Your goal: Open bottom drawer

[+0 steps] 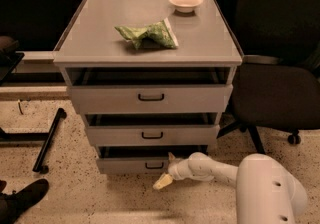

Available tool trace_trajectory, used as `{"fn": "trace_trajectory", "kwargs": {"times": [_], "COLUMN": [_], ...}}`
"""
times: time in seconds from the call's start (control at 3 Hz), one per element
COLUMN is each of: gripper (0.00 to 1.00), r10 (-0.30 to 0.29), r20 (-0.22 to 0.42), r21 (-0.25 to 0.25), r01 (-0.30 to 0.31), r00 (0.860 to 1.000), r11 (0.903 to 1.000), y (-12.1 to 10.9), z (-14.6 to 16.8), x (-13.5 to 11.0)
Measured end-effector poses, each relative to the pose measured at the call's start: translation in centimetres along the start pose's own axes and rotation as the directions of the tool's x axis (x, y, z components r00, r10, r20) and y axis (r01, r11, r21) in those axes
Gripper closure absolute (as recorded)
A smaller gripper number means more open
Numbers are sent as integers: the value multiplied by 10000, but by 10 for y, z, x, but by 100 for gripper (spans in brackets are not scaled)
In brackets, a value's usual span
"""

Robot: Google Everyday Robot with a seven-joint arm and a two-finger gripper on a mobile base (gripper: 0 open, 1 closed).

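Places the bottom drawer (125,166) lowest of three in the front of the desk (95,28), just above the floor and directly beneath the mid-sized drawer (115,135). Puts the end effector (167,169) close against that lowest panel, at about 3 o'clock from the small black loop handle (153,165), hence with handle and panel centre toward 9 o'clock of it, very near, seemingly not yet enclosed. Shows the end effector spread wide, one fingertip (171,157) raised toward 12 o'clock at the panel's upper edge, the other dropped toward 7 o'clock over the floor, nothing gripped between. Runs the drawer front's long axis from 9 to 3 o'clock, level with the floor, the handle likewise. Faces the panel toward 6 o'clock, out at the camera, with the pull judged to go that same way. Brings the only arm (215,170) in from 4 o'clock. Reads the dark slot above the panel as a drawer perhaps slightly out already, with most of the travel likely left.
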State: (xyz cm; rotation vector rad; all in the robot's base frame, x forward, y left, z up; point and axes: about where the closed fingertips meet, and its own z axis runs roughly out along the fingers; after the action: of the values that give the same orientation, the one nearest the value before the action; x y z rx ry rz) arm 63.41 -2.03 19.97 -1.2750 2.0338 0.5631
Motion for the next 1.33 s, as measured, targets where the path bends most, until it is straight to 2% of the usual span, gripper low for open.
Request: {"fn": "trace_trajectory", "kwargs": {"times": [0.33, 0.67, 1.33], "gripper": [0, 0, 0], "r10": [327, 327, 679], "r20": [-90, -87, -345], "r21": [-521, -531, -954], "r01": [-331, -332, -709], "r00": [9994, 9994, 9971], "r11": [9981, 9980, 9929], "y": [27, 27, 40], "z": [-13, -12, -7], "x": [3, 3, 14]}}
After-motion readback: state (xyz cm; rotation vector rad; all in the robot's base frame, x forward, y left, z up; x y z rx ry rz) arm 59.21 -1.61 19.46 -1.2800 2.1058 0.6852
